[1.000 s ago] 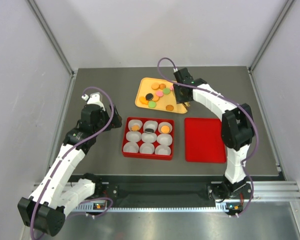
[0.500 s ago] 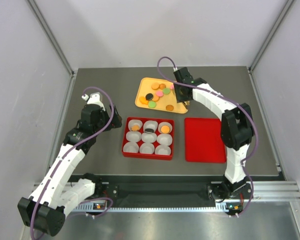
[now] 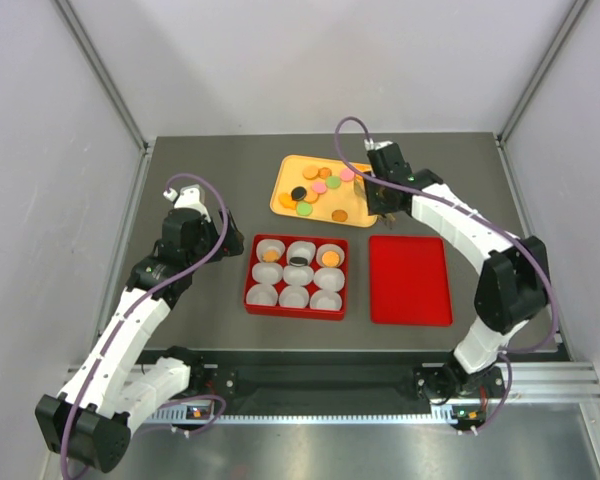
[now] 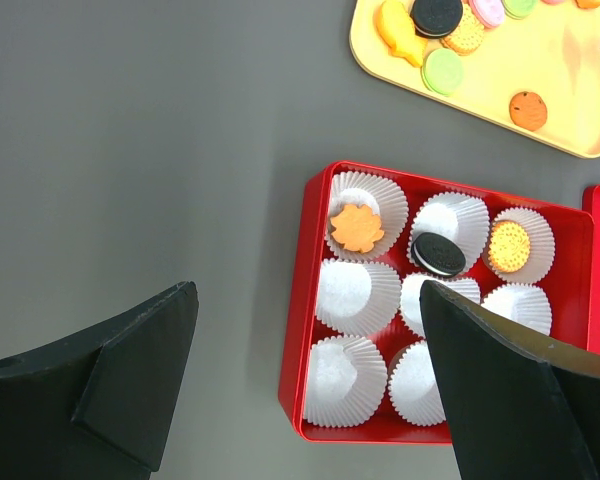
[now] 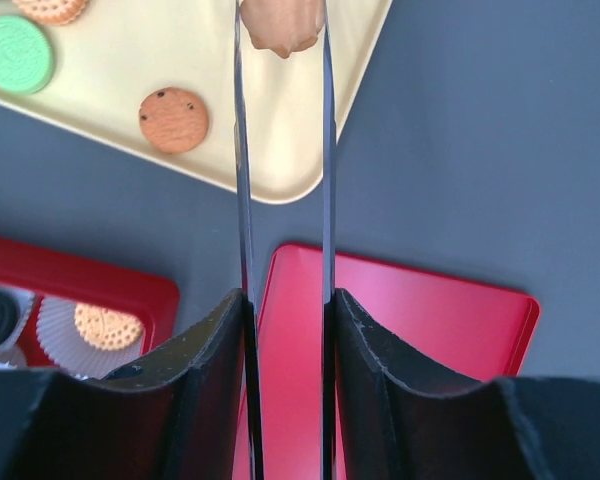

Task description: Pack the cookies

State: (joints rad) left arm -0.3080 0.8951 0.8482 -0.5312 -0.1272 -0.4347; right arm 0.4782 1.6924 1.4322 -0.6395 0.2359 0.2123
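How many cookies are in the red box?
3, along the red box's far row: orange cookie in the left cup, black cookie at the middle cup, speckled cookie in the right cup. None hidden.

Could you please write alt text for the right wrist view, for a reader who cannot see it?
The right gripper pinches a pale brown cookie near a corner of the yellow tray; a flat red lid lies beside it.

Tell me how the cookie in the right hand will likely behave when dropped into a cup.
The cookie holds its shape pinched in the right hand, so it is probably stiff and light. Being small, it may land tilted or on edge. The pleated paper cups look flimsy and may shift under it.
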